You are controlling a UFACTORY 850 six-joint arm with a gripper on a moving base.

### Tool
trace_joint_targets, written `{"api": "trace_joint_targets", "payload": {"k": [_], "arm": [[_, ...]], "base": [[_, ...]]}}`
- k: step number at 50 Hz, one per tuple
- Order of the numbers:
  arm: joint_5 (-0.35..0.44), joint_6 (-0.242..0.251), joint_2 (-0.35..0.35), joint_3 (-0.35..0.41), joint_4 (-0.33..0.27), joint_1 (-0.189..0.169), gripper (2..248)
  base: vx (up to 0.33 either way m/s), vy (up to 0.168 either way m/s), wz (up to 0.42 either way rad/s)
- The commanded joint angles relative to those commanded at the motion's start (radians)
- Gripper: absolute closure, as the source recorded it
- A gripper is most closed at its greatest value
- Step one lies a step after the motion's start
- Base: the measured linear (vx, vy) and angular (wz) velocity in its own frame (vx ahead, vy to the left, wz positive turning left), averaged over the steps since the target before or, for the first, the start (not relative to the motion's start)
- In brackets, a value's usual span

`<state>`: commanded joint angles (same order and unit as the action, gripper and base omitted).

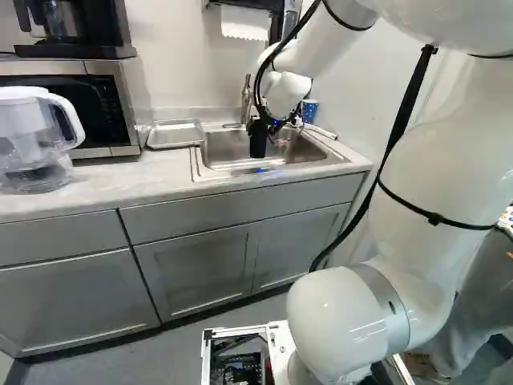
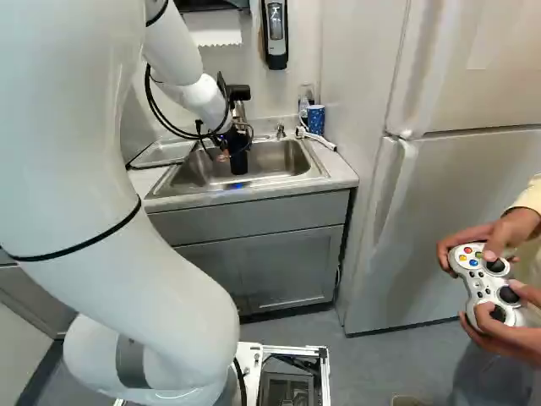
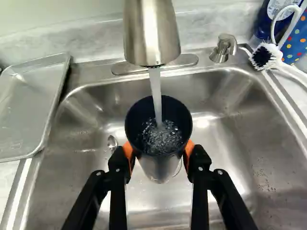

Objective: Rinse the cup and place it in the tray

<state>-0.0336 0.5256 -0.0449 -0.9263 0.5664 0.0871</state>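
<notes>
Cup (image 3: 159, 132) upright btwn gripper (image 3: 158, 152) pads, both touching.

Pale wall (image 1: 176, 64), gray cabinets (image 1: 196, 273), refrigerator (image 2: 431, 186), apparently smooth floor (image 2: 363, 364).

Rear base views and close, downward wrist view share the sink (image 3: 230, 134).

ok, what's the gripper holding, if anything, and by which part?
The round, open cup with a dark inside: the black two-fingered gripper has its orange pads on opposite sides of the outer wall, below the rim.
</notes>
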Motion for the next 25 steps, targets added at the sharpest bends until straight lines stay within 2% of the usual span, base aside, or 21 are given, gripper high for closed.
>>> {"api": "trace_joint_targets", "payload": {"k": [25], "arm": [[0.0,0.0,0.0,0.0,0.0,0.0,129]], "base": [[0.0,0.0,0.0]]}}
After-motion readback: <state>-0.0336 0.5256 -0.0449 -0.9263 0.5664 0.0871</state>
